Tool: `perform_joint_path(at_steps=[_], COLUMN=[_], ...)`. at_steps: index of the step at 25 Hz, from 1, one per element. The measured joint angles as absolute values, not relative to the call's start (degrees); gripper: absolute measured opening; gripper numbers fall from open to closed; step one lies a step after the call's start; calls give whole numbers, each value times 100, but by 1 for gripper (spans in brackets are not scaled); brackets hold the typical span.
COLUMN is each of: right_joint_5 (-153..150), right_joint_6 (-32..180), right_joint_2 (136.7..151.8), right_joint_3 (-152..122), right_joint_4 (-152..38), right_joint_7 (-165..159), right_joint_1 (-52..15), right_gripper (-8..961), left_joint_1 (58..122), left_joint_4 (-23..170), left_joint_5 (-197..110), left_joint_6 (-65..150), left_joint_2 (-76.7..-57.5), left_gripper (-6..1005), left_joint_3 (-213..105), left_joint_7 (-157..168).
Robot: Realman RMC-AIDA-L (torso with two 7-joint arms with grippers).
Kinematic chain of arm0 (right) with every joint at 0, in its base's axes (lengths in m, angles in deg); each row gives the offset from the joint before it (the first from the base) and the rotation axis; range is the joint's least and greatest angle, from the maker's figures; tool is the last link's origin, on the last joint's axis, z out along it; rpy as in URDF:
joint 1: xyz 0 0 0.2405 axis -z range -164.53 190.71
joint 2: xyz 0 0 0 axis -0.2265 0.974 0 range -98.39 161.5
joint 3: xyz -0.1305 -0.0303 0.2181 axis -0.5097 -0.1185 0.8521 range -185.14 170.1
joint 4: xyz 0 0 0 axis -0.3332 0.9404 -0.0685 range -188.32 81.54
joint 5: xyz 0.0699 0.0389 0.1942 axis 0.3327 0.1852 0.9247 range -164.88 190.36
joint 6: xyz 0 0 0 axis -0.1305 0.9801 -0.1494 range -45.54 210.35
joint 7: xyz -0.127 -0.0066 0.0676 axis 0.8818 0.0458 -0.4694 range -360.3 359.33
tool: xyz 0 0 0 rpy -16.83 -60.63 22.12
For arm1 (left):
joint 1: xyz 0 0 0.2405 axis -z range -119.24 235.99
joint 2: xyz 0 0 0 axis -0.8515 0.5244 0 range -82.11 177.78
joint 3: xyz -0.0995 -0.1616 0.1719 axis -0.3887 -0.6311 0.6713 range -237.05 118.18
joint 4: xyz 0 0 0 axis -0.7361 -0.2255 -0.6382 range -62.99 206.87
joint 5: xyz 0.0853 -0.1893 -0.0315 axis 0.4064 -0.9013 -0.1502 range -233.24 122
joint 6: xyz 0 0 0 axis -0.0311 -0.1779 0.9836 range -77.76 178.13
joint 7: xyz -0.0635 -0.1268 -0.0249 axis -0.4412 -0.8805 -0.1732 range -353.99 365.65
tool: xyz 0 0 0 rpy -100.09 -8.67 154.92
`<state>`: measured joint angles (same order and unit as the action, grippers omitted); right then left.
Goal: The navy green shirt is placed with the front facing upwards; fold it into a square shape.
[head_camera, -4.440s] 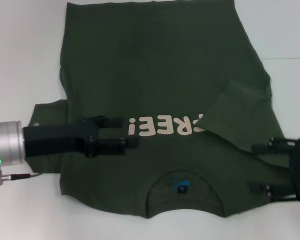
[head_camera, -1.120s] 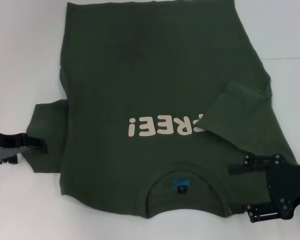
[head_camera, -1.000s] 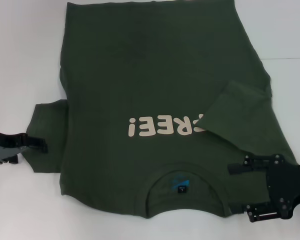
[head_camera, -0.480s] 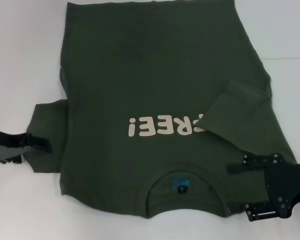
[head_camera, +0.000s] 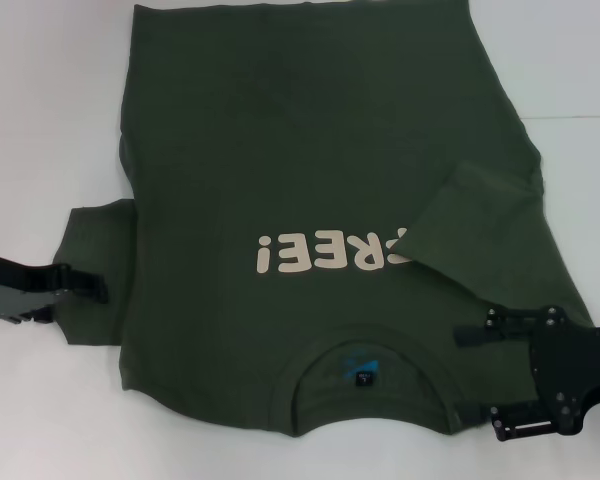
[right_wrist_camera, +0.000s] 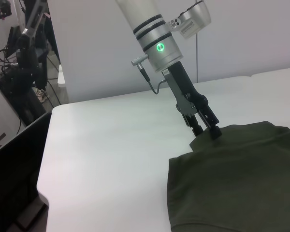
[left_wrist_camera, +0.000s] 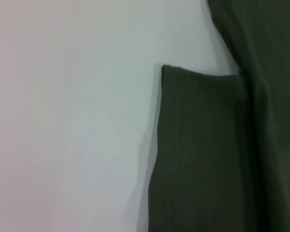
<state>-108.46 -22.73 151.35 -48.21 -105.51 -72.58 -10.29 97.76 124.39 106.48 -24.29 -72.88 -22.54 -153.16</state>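
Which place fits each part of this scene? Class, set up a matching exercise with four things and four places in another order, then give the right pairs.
Things:
1. left tool
2. right tool
3. cream lettering
4. small label

Places:
A. inside the collar
B. at the edge of the flat sleeve
C. across the chest of the shirt
D. at the shoulder, beside the collar, on the folded-sleeve side

Pairs: 1-B, 2-D, 3-C, 4-A

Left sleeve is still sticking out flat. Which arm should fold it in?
Left. The left gripper is already at the outer edge of the spread left sleeve of the navy green shirt. The right gripper sits across the shirt by the collar.
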Motion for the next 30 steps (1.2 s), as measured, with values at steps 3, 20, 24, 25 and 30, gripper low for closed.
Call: perform_joint_path(at_steps=[3,20,24,25,30], right_joint_5=[-10846,-10845,-10846,-10846,-10846], right_joint_6=[-2240,-2227,-2227,-2227,-2227], right_joint_2=[15135,15117,15117,15117,15123], right_joint_3=[-4821,-4821,-4821,-4821,-4821], right_joint_4=[-10551,-10558,-10555,-10554,-10551], right_joint_7=[-7288,-7405,-7405,-7406,-7414], right_joint_1=[-1029,-1099,-1107,-1107,-1108], right_gripper=[833,824,820,818,815], left_joint_1=[9798,9810,9810,9810,9809], left_joint_4=[12439,12441,12441,12441,12461], left_joint_5=[10648,10782,10786,10786,10798], left_joint_6=[-2393,-2233,-2223,-2223,-2211], left_joint_2=[-7299,-7302,-7301,-7301,-7301], left_gripper=[902,303,196,173,59], left_joint_3=[-2226,-1970,-1971,-1971,-1924], left_joint_7=[-15296,-15293,-15292,-15292,-15274])
